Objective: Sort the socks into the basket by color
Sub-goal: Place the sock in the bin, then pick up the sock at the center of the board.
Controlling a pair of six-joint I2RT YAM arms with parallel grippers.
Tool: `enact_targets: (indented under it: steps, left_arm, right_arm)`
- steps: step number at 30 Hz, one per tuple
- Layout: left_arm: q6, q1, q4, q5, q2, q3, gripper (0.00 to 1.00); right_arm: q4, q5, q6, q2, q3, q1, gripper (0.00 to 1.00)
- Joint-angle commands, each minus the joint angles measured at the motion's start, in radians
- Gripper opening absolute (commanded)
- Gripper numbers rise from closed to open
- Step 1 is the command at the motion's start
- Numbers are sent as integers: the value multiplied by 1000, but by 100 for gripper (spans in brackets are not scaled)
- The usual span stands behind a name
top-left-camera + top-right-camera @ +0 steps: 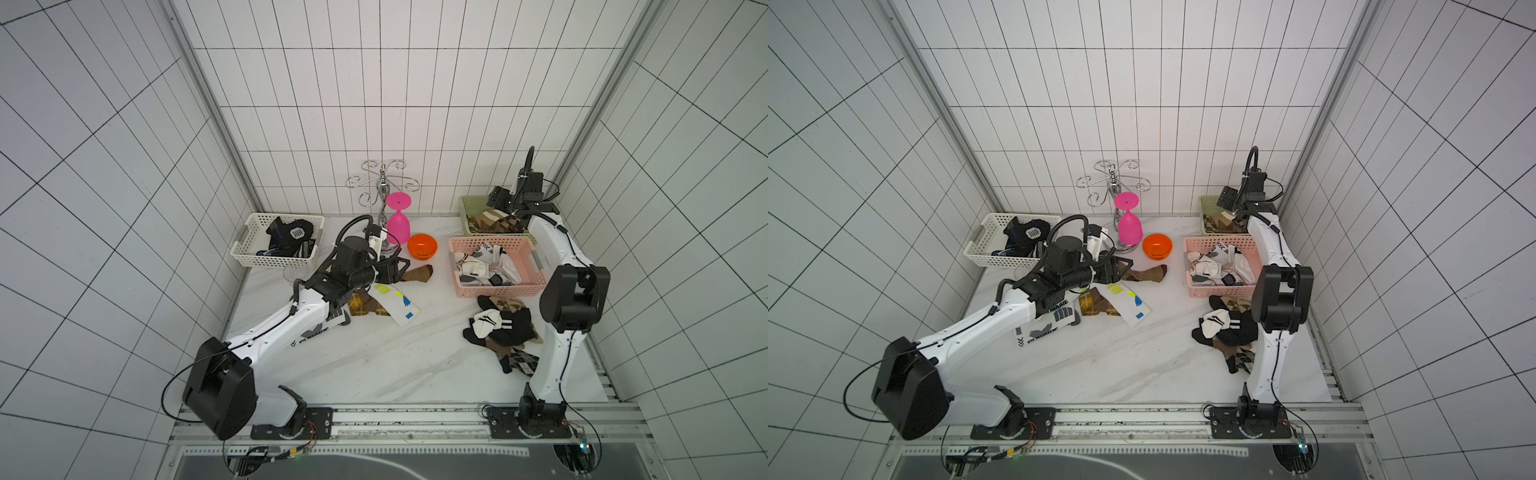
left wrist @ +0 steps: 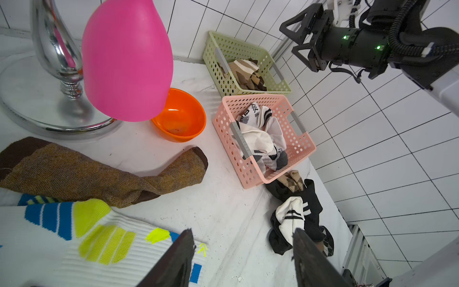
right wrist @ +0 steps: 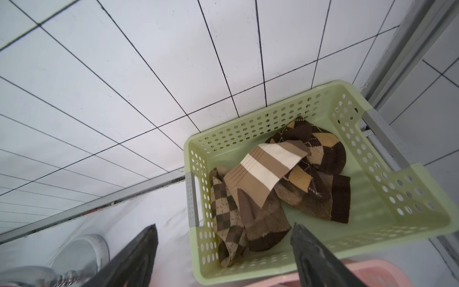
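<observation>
A first basket [image 1: 266, 262] sits back left on the table [image 1: 374, 365], a second basket [image 1: 498, 291] back right, a third basket [image 1: 467, 205] behind it, loose socks [image 1: 503, 328] before them.

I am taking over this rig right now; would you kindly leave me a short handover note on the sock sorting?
Left pincer: open, empty, by the plain brown sock.
Right pincer: open, empty, above the green basket.
Done: brown socks in the green basket, white socks in the pink basket, black socks in the white basket.
To do: the plain brown sock, the print sock, the plaid sock, and the mixed pile in front of the pink basket.
</observation>
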Motion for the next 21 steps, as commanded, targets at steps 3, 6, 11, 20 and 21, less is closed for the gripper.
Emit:
enact_targets:
  steps: [3,6,11,20,21]
  left_arm:
    - [57,-46,-26,-36,18,19,65]
    - [72,-72,-50,-69,39,12,66]
    - [59,-99,-86,-159,98,4,67]
    - [141,-100,-158,-399,327,147,70]
    - [149,-100,-153,-422,359,165,70]
  right_arm:
    - [57,-9,12,-172,-259,65,87]
    - [41,-20,9,-266,-367,110,99]
    - [19,-62,-12,-425,-525,174,99]
    - [5,-140,-23,-668,-674,196,99]
    - [4,-147,-27,-684,-676,196,99]
